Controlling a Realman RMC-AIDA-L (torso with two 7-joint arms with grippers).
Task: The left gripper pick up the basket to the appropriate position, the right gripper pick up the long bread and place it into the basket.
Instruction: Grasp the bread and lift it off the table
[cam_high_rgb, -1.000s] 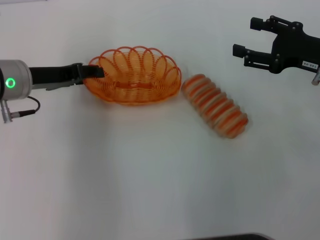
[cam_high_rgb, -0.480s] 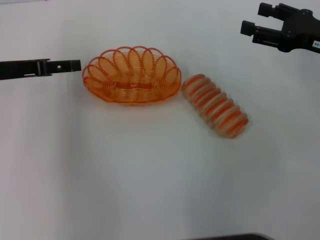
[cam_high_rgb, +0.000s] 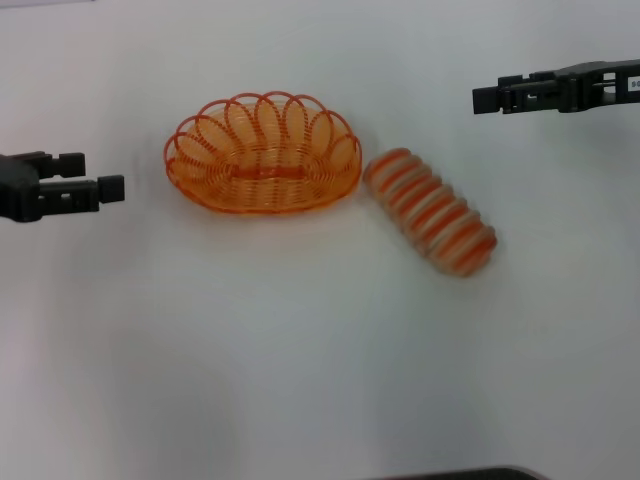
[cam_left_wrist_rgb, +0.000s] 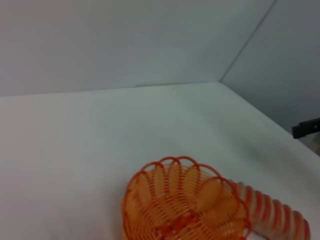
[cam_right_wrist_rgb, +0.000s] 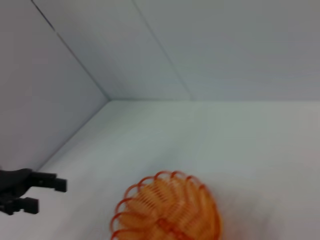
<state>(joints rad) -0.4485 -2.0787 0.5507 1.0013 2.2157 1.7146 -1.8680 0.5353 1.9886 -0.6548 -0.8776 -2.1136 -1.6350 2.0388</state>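
Note:
The orange wire basket (cam_high_rgb: 262, 153) stands on the white table, left of centre. The striped long bread (cam_high_rgb: 430, 212) lies slantwise just off its right end, touching or nearly touching the rim. My left gripper (cam_high_rgb: 100, 174) hovers at the left edge, a short gap from the basket, open with nothing between its fingers. At the top right my right gripper (cam_high_rgb: 488, 94) is turned edge-on, open and empty, well behind the bread. The left wrist view shows the basket (cam_left_wrist_rgb: 185, 205) and bread (cam_left_wrist_rgb: 272, 215). In the right wrist view the basket (cam_right_wrist_rgb: 167, 210) and left gripper (cam_right_wrist_rgb: 35, 194) appear.
A white table (cam_high_rgb: 300, 350) spreads out in front of the basket and bread. Pale walls (cam_left_wrist_rgb: 125, 40) close off the back and sides. A dark edge (cam_high_rgb: 460, 474) shows at the bottom of the head view.
My left gripper has let go of the basket's rim and drawn back to the left. My right gripper has turned edge-on near the top right. The bread has not moved.

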